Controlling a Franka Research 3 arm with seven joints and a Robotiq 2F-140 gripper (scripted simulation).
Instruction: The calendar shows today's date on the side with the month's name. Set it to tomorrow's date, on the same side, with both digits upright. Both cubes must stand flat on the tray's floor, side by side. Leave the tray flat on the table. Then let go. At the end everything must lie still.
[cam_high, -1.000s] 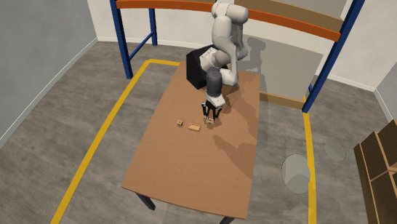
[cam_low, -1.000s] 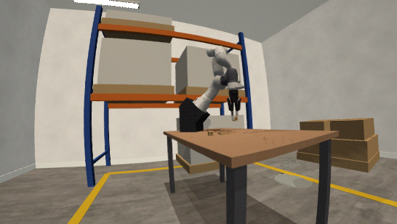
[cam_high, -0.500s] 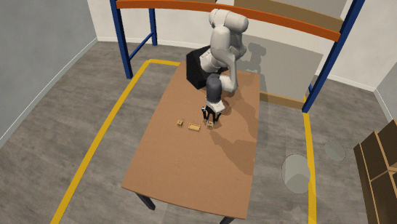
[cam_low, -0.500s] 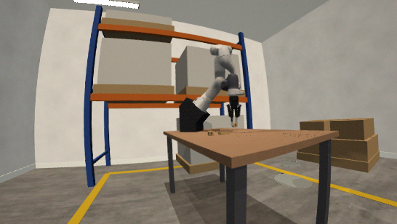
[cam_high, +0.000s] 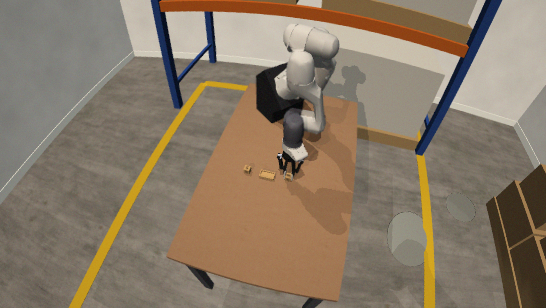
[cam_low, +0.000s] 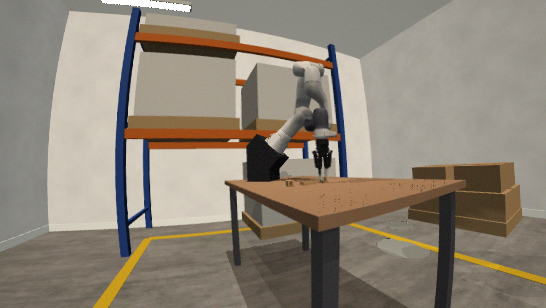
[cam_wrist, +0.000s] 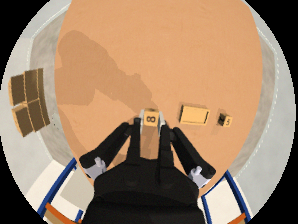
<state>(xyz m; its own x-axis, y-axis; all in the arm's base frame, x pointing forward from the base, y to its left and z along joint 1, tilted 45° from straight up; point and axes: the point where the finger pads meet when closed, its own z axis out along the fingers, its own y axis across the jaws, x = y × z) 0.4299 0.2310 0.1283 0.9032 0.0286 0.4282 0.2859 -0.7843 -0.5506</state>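
You have the gripper (cam_high: 288, 175) (cam_low: 323, 179) (cam_wrist: 151, 115) nearest, its fingers drawn mostly in and closed on a small wooden cube (cam_high: 288, 177) (cam_low: 325, 178) (cam_wrist: 151, 118); an 8 shows on the face turned to the wrist camera, and the cube is low over the table (cam_high: 260, 225) (cam_low: 350, 200) (cam_wrist: 160, 55), though you cannot tell whether it touches.

I'd expect the cube to handle light and stiff, perhaps a little slick on its flat faces; keep your pads square on two opposite sides, around mid-height, and don't squeeze harder than you need, since an off-centre pinch could twist the digit.

In the wrist view, the tray (cam_high: 267, 175) (cam_low: 307, 183) (cam_wrist: 194, 115) lies at your three o'clock, flat on the table and apart from the cube; it holds neither cube yet. It looks light enough to skid if you knock its rim; come straight down when you place.

Beyond it, still toward three o'clock, sits the second cube (cam_high: 247, 169) (cam_low: 289, 183) (cam_wrist: 228, 121); its digit is too small for you to trust, so check which face must show before seating either; leave finger room beside its neighbour.
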